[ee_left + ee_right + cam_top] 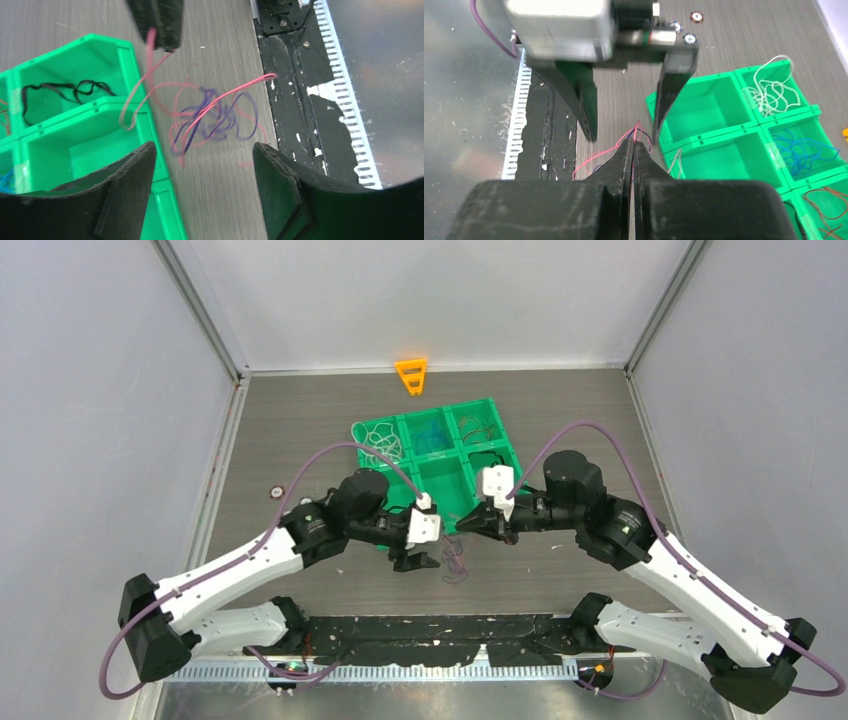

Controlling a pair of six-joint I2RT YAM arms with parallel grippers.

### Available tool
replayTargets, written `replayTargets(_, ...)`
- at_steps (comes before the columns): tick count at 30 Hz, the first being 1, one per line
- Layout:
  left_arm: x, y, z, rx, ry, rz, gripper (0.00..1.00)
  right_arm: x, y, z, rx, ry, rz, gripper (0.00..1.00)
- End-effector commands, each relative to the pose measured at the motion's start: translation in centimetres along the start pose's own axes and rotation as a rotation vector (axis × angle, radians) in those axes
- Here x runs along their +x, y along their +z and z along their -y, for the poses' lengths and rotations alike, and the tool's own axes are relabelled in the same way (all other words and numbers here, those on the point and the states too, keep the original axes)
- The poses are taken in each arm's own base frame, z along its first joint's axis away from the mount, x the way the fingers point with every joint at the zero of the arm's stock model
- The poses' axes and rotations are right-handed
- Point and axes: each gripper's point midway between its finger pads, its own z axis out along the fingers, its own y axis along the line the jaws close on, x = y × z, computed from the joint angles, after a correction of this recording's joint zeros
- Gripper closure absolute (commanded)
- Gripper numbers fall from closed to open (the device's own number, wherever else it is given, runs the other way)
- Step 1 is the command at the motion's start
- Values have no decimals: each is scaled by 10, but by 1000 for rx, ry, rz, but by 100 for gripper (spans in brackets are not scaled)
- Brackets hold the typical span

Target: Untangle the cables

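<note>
A tangle of thin red and purple cables (215,112) lies on the table just in front of the green tray (508,438); it also shows in the top view (456,565). My right gripper (634,145) is shut on a red cable of the tangle and holds it up high; it shows in the top view (462,524). My left gripper (202,165) is open and empty, its fingers (125,190) either side of the table just short of the tangle; it shows in the top view (420,560). White (774,92), blue (804,152), brown-orange (824,200) and black (65,92) cables lie in separate tray compartments.
An orange plastic piece (411,375) stands at the back of the table behind the tray. A small silver disc (276,493) lies on the table to the left. A black strip (450,640) runs along the near edge between the arm bases.
</note>
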Motion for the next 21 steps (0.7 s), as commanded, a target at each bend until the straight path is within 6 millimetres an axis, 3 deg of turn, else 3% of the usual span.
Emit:
replayTargets(1,-5,18,-8,-17,44,49,47,-57,-21,6,55,-65,137,95)
replayTargets(4,15,18,0,-8,8,3,84,-77,-34,16,133,-73,173,94)
replayTargets(6,41,14,10,-3,9,-62,95,-92,-45,22,187,-89,207,95)
replayTargets(9,80,2,29,9,38,-129,97,-118,-64,30,280,-117,280,95)
replayTargets(12,103,-7,36,-26,71,-162,100,-130,-76,36,334,-131,311,95)
replayTargets(18,124,-24,29,-98,112,-255,100,-145,-96,44,427,-147,358,95)
replayTargets(21,115,-30,22,-132,70,-224,100,-138,-92,41,398,-156,315,95)
